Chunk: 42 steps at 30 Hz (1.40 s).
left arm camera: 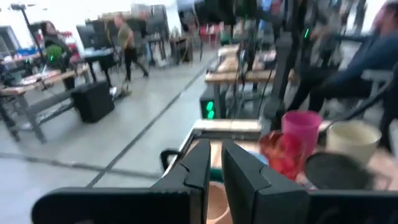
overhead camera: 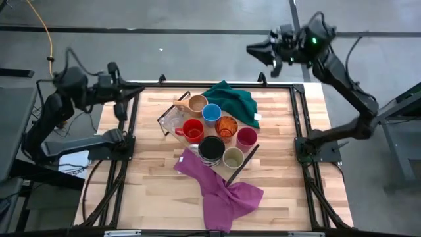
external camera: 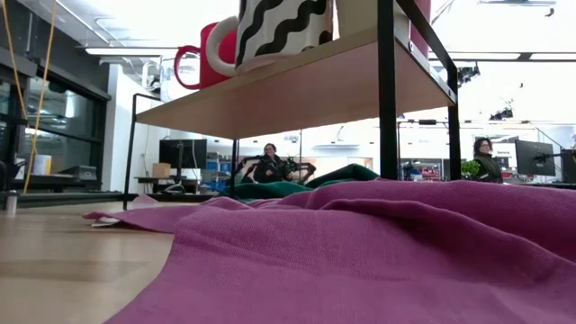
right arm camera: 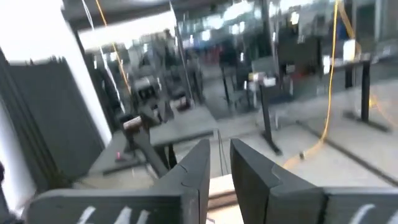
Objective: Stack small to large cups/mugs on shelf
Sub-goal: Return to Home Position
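On your counter (overhead camera: 158, 191), the shelf (external camera: 297, 94) stands between the green cloth (overhead camera: 233, 99) and the purple cloth (overhead camera: 220, 194), with eight cups (overhead camera: 226, 126) clustered on its top board. Your left tool (left arm camera: 216, 147) hangs at the counter's left edge, your right tool (right arm camera: 219, 144) beyond its far right corner. Both are nearly closed, holding nothing.

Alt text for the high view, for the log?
Overhead: eight cups clustered on a shelf in the middle of the table, green cloth just above them in the picture, purple cloth below. Left gripper hangs at the table's left edge, right gripper past its top-right corner, both clear of the cups.
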Motion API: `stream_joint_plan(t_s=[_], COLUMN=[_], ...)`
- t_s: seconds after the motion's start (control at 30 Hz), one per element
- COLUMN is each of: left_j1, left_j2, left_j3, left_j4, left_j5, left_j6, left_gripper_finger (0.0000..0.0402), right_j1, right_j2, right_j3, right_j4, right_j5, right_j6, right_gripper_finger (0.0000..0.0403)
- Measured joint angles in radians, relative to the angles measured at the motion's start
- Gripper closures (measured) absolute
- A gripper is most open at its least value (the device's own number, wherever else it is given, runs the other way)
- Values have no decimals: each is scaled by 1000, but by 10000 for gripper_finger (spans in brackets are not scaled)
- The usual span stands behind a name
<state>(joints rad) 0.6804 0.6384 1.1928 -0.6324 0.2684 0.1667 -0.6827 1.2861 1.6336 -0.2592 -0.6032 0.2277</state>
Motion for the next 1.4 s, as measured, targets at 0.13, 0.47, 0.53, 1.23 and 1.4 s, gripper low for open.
stream_joint_plan(t_s=[0.13,0.47,0.53,1.23,1.4], left_j1=[0,0,0,0,0], left_j2=[-150,-415,-433,-632,-631], left_j3=[-124,-311,-330,-661,-706], left_j4=[155,339,347,754,795], left_j5=[26,48,64,241,253], left_j6=[-121,-310,-314,-491,-462], left_gripper_finger=[371,371,371,371,371], right_j1=[13,53,66,234,263], right_j2=[-142,-343,-363,-434,-434], right_j3=[-247,-556,-574,-586,-586], right_j4=[320,582,576,377,359], right_j5=[42,95,96,355,395], right_j6=[140,421,438,401,384], right_gripper_finger=[348,348,348,348,348])
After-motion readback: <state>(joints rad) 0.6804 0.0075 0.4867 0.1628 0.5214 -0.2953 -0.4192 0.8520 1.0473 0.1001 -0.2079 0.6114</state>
